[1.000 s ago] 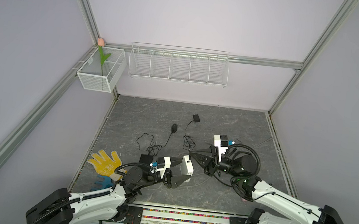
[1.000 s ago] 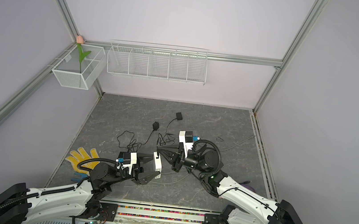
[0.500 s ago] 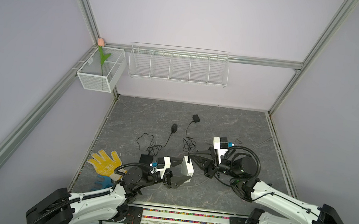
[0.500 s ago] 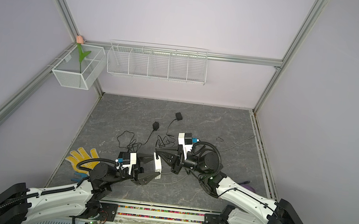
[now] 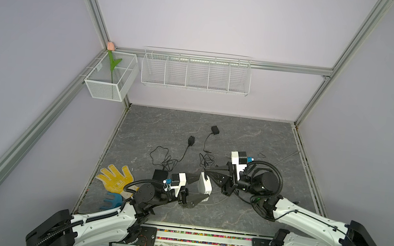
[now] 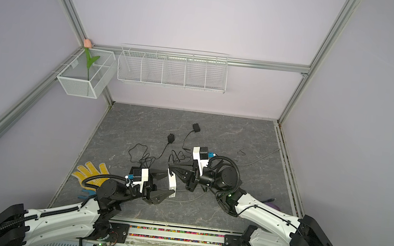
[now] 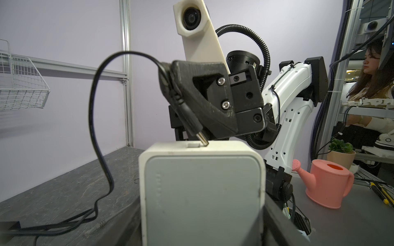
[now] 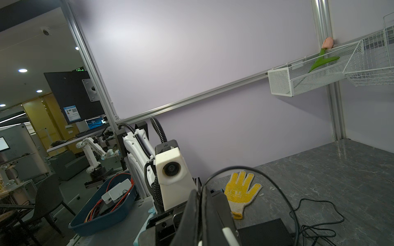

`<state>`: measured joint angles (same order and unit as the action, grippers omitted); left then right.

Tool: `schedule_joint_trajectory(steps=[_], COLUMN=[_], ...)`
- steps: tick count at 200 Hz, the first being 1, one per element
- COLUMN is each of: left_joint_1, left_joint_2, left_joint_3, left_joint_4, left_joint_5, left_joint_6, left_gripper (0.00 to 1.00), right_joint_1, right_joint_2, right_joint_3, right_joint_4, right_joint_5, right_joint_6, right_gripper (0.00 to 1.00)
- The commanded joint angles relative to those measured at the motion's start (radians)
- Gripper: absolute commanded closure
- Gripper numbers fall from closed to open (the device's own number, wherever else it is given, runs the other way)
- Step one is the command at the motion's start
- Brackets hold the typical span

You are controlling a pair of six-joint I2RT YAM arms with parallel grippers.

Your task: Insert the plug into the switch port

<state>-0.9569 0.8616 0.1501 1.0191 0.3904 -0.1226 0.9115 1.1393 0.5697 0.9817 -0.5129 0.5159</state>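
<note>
A: The left claw (image 5: 201,189), what does it have?

B: It is clamped on the switch (image 7: 202,191), a small white box with rounded corners. One finger presses against each of two opposite sides. In both top views the box sits over the front part of the dark grey desk (image 5: 252,140), between the two arms.

A: And the right claw (image 7: 167,78)?

B: Its fingers are pressed together on the black plug (image 7: 189,121), pinching it at the cable end. In the left wrist view the plug slants down toward the upper edge of the switch.

A: Is the plug in the port (image 7: 193,145)?

B: No. The port is a small rectangular opening in that upper edge. The plug's metal tip sits at the edge just beside the port, not inside it.

A: Where does the cable (image 7: 93,106) run?

B: It arches up from the right claw, curves down and trails onto the desk, where it joins a tangle of thin black cord.

A: What else lies on the desk?

B: A yellow glove (image 5: 115,178) lies flat at the left, near the left arm and apart from the switch. A small black adapter (image 5: 191,140) lies farther back, with a second adapter (image 5: 215,130) behind it.
</note>
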Motion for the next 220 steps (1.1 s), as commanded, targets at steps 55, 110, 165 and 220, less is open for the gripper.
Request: schedule_joint_trajectory(steps=[55, 110, 165, 220], left_joint_1=[-0.006, -0.009, -0.012, -0.012], left_joint_2=[-0.015, -0.021, -0.021, -0.044], left_joint_3=[0.025, 0.025, 0.027, 0.02], left_joint_4=[0.039, 0.035, 0.035, 0.054], left_joint_5=[-0.009, -0.018, -0.073, -0.142], left_joint_6=[-0.012, -0.025, -0.041, -0.061], left_gripper=[1.0, 1.0, 1.0, 1.0], right_joint_1=[0.009, 0.01, 0.019, 0.033], right_joint_2=[0.0, -0.007, -0.015, -0.028], right_joint_3=[-0.002, 0.003, -0.016, -0.037], right_joint_4=[0.012, -0.017, -0.013, -0.015], right_joint_5=[0.026, 0.043, 0.054, 0.069], right_joint_6=[-0.041, -0.071, -0.082, -0.088], right_gripper=[0.93, 0.94, 0.93, 0.94])
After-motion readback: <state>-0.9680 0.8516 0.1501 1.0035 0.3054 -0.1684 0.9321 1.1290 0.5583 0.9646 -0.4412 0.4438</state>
